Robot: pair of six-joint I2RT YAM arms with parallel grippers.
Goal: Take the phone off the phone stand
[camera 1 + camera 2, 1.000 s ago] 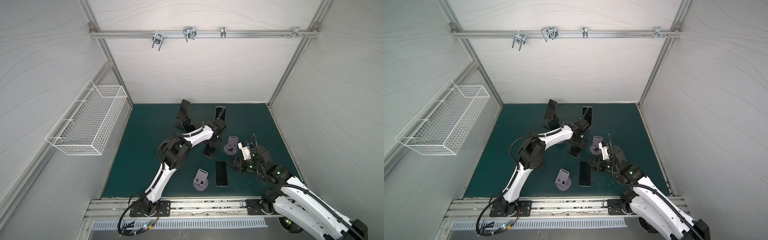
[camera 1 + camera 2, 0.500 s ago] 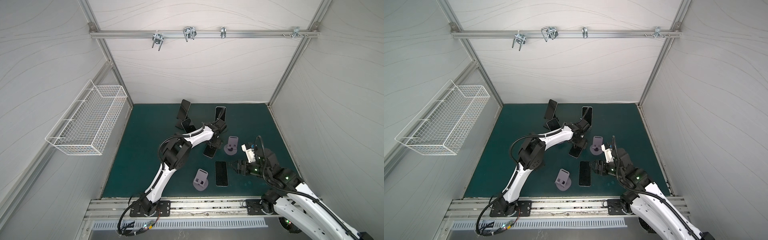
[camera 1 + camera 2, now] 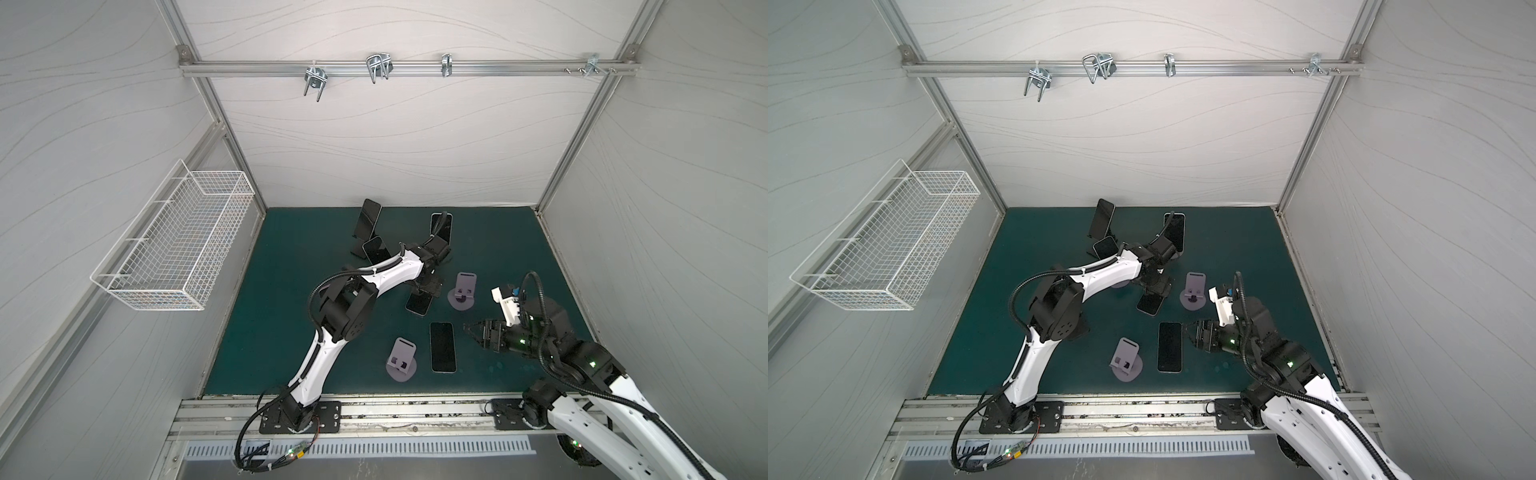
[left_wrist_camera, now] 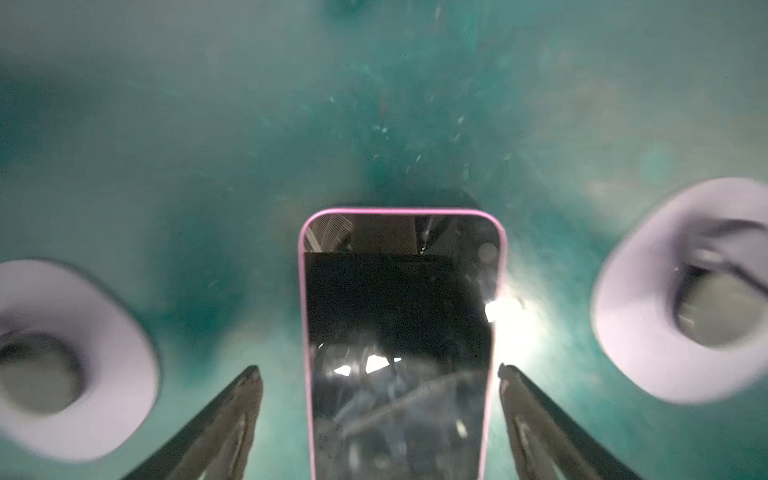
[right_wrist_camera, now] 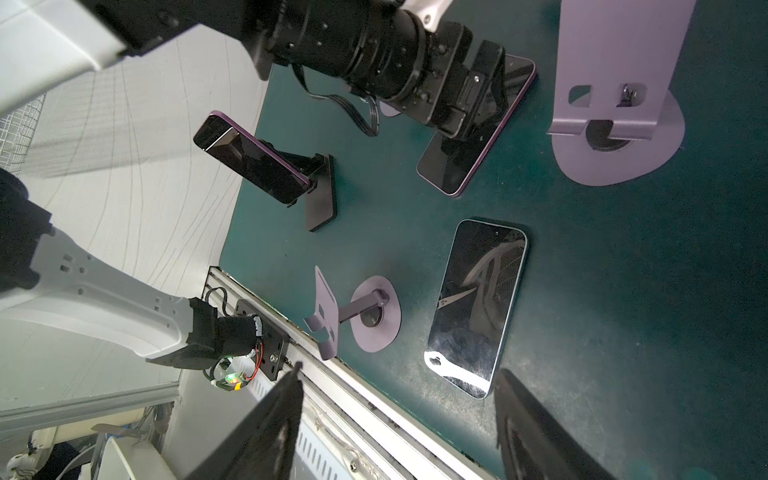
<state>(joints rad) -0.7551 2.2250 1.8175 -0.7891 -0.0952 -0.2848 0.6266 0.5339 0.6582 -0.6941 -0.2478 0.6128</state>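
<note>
You've got the pink-rimmed phone [image 4: 399, 353] lying flat, screen up, on the green surface [image 3: 291, 316] approx mid-scene, off any stand. In the left wrist cam two lilac stand bases [image 4: 648, 299] flank it, both well clear. The left arm [image 3: 386, 274] reaches over it w/ the left jaws spread wide: one finger along each long edge, a gap on both sides, touching nothing. So it reads as a let-go, not a grip, and flat is the sensible pose since it can't tip or slide. The right arm [image 3: 540, 328] hovers near-right, right jaws partway apart and empty, aimed left at a second flat phone, the blue-rimmed phone [image 5: 478, 307] — close to its edge but not touching. Prob. it waits there to stay out of the left arm's reach. An empty lilac stand [image 3: 401, 365] sits just left of that phone. Far left, a dark phone [image 5: 253, 166] leans back on its black stand [image 5: 322, 195], lip under its lower edge — likely your next pick. The far phone [image 3: 441, 226] is partly behind the left arm's cable; can't tell what props it.
</note>
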